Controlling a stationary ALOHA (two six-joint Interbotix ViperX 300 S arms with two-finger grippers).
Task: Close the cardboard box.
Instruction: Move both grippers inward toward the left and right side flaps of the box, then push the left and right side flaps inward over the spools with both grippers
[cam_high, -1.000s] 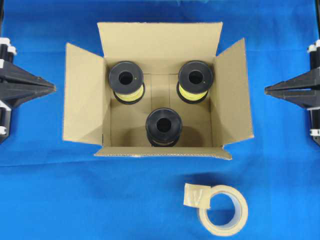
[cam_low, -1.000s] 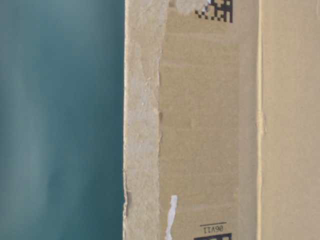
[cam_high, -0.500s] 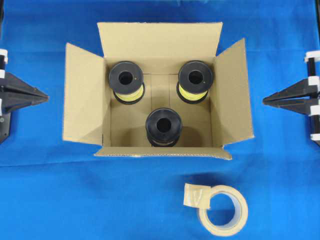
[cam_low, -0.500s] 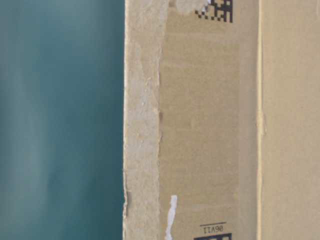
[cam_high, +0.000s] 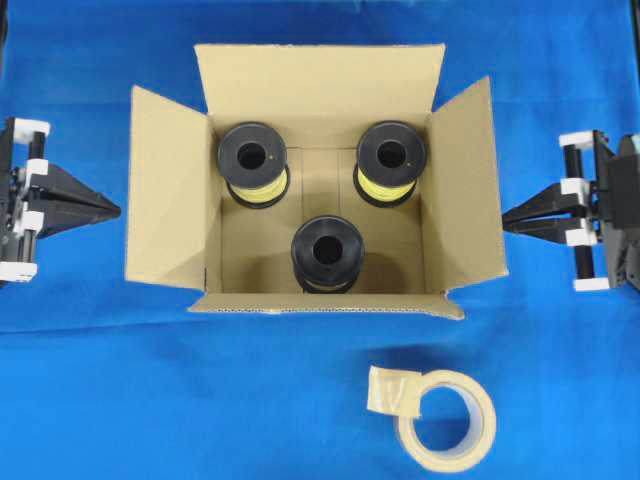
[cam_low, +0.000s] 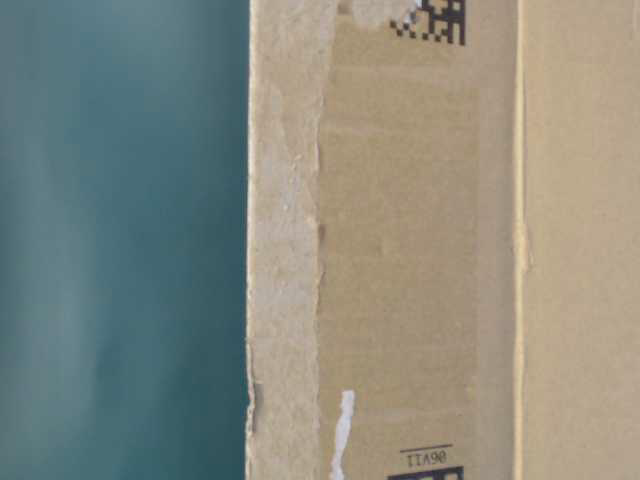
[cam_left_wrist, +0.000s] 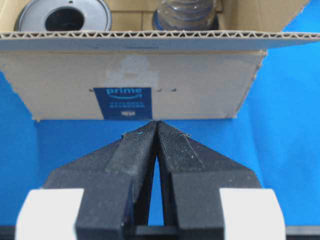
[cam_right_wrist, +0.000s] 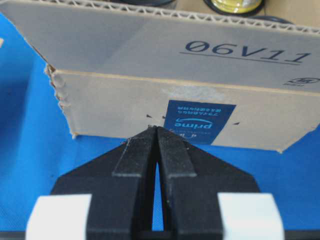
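Note:
The cardboard box stands open in the middle of the blue cloth, all its flaps folded outward. Inside stand three black spools, two of them with yellow thread and a third nearer the front. My left gripper is shut and empty, its tip just left of the left flap. On the other side my right gripper is shut and empty too, its tip close to the right flap. The table-level view is mostly filled by the box wall.
A roll of cream-coloured tape lies on the cloth in front of the box, right of centre, with its loose end folded up. Blue cloth covers the whole table around the box.
Both grippers have moved inward toward the box, the left one rightward and the right one leftward. The box and tape roll have not moved.

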